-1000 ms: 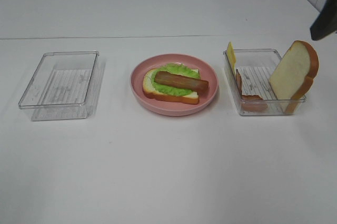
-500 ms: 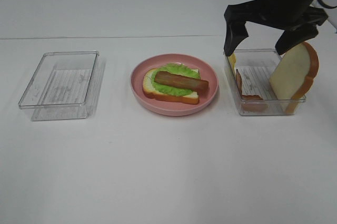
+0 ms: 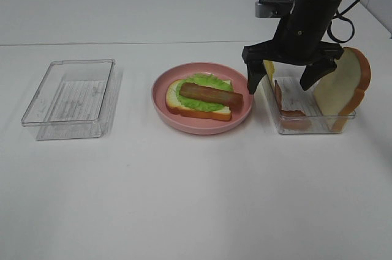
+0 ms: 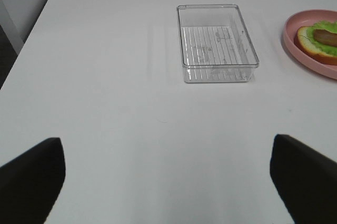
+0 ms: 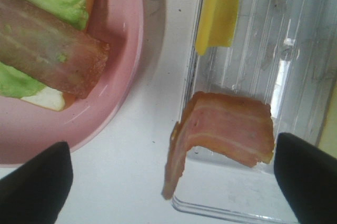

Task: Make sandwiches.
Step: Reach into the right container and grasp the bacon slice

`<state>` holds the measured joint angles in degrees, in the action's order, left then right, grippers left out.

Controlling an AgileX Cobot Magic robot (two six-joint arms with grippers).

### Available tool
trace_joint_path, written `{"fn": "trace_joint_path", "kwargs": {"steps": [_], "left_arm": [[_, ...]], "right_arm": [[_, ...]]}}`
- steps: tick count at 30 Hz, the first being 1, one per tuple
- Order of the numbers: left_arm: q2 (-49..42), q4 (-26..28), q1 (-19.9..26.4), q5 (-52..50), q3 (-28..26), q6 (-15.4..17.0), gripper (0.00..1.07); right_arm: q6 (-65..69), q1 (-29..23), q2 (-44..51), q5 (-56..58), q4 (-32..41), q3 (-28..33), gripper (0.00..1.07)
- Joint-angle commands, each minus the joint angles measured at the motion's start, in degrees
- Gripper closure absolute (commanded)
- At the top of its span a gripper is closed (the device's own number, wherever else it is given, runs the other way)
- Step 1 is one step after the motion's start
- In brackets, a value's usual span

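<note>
Bacon strip (image 5: 226, 129) slumps over the clear tray's (image 3: 309, 126) wall nearest the pink plate (image 3: 160, 102), by the bench's (image 3: 184, 199) right edge, directly under the right tool (image 3: 280, 81), spread wide and empty; left tool (image 4: 168, 182), open too, sits well apart leftward.

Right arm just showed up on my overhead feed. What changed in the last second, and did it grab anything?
The right gripper swung in from the far right edge and came down over the right tray, jaws open above the cheese slice and bacon strip. It holds nothing. The plate, its half-built sandwich, the leaning bread slice and the left tray have not moved.
</note>
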<state>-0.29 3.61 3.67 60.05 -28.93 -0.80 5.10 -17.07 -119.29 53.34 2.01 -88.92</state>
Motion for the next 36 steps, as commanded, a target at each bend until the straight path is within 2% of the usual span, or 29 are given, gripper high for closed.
{"fn": "trace_joint_path", "kwargs": {"steps": [1,9,11,12,13,14,17,18,19,29,31,32,33,34,35,36], "left_arm": [[-1.03,0.06,-0.17,-0.80,0.34,0.17,0.09],[-1.03,0.06,-0.17,-0.80,0.34,0.17,0.09],[-1.03,0.06,-0.17,-0.80,0.34,0.17,0.09],[-1.03,0.06,-0.17,-0.80,0.34,0.17,0.09],[-1.03,0.06,-0.17,-0.80,0.34,0.17,0.09],[-1.03,0.06,-0.17,-0.80,0.34,0.17,0.09],[-1.03,0.06,-0.17,-0.80,0.34,0.17,0.09],[-1.03,0.06,-0.17,-0.80,0.34,0.17,0.09],[-1.03,0.06,-0.17,-0.80,0.34,0.17,0.09],[-1.03,0.06,-0.17,-0.80,0.34,0.17,0.09],[-1.03,0.06,-0.17,-0.80,0.34,0.17,0.09],[-1.03,0.06,-0.17,-0.80,0.34,0.17,0.09],[-1.03,0.06,-0.17,-0.80,0.34,0.17,0.09],[-1.03,0.06,-0.17,-0.80,0.34,0.17,0.09],[-1.03,0.06,-0.17,-0.80,0.34,0.17,0.09],[-1.03,0.06,-0.17,-0.80,0.34,0.17,0.09]], "right_arm": [[-0.34,-0.11,-1.78,-0.34,-0.11,-0.40,0.09],[-1.32,-0.11,-2.58,-0.34,-0.11,-0.40,0.14],[-1.38,-0.11,-2.86,-0.06,0.06,-0.40,0.32],[-1.38,-0.11,-2.86,-0.06,0.06,-0.40,0.32],[-1.38,-0.11,-2.86,-0.06,0.06,-0.40,0.40],[-0.97,-0.11,-2.86,-0.23,0.06,-0.40,0.55],[-0.74,-0.11,-2.75,-0.34,0.06,-0.40,0.60],[0.00,-0.11,-2.75,-0.80,0.06,-0.40,0.68],[0.40,-0.11,-2.75,-0.97,0.06,-0.40,0.69],[0.80,-0.11,-2.75,-1.26,0.06,-0.40,0.69],[1.20,-0.11,-2.75,-1.20,0.06,-0.40,0.73],[1.20,-0.11,-2.75,-1.15,0.06,-0.40,0.82],[1.20,-0.11,-2.75,-1.15,0.06,-0.40,0.82],[1.26,-0.11,-2.75,-1.03,0.06,-0.40,0.89],[1.43,-0.11,-2.75,-0.97,0.06,-0.40,1.03],[1.43,-0.11,-2.75,-0.97,0.06,-0.40,1.03]]}}
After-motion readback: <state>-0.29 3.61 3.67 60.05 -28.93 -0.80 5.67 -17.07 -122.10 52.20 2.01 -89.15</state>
